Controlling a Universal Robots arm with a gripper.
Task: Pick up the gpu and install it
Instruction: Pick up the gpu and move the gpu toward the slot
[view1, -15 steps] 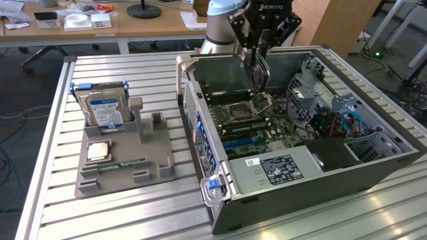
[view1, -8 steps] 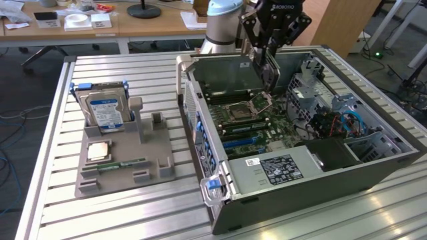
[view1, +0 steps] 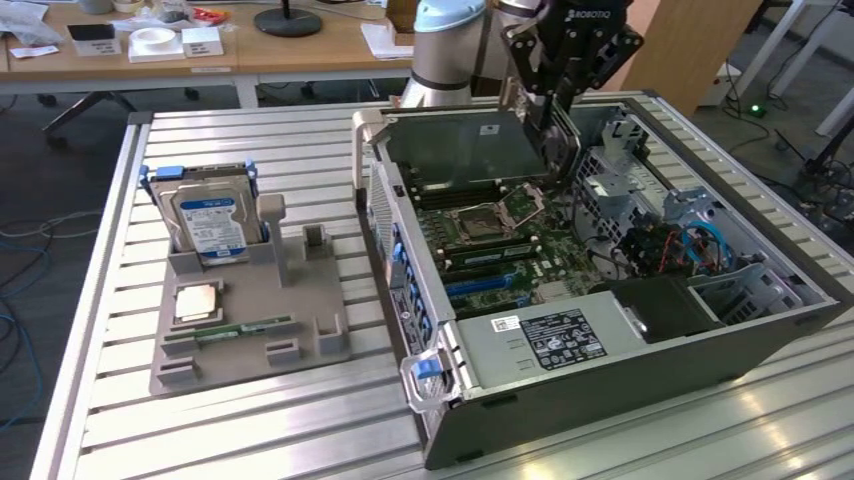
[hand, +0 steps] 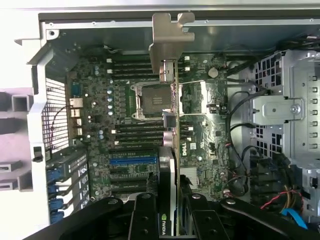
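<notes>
Jaws clamp the gpu (view1: 461, 150) on edge above the motherboard (view1: 497, 250) inside the case (view1: 641, 365); any tilt could snag its bracket (hand: 170, 37) on the case wall or miss the slots (hand: 131, 161).

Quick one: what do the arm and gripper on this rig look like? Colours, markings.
The arm is grey and rounded, with a pale blue joint cap. The gripper is black, with jointed linkage fingers, round pivot pins and white ROBOTIQ lettering on its body.
</notes>
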